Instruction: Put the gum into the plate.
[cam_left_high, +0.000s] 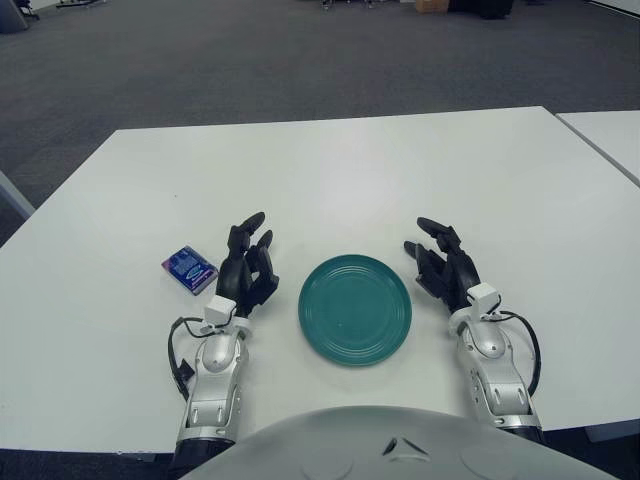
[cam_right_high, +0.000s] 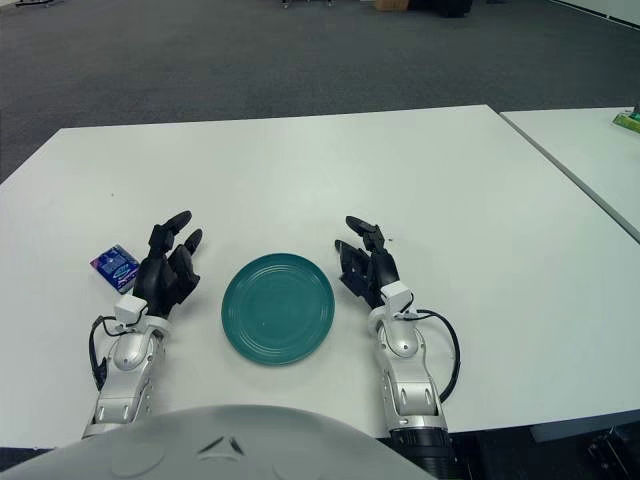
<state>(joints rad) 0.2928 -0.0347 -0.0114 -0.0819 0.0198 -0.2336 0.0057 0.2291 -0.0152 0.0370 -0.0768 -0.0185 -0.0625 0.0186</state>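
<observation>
Both hands are flanking the plate (cam_left_high: 355, 308) on the white worktop (cam_left_high: 330, 170).

The left hand (cam_left_high: 246, 268) is hovering with its fingers loosely spread and holding nothing; the gum (cam_left_high: 189, 269) is lying flat just to its left, apart from it. The right hand (cam_left_high: 444, 268) is showing just right of the plate, fingers likewise relaxed and apart, gripping nothing.

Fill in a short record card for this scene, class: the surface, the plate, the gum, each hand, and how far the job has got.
surface: white table
plate: green plate, empty, between the hands
gum: purple gum pack, on the table left of the left hand
left hand: left hand, fingers relaxed, holding nothing
right hand: right hand, right of the plate, holding nothing
progress: gum not yet picked up
</observation>
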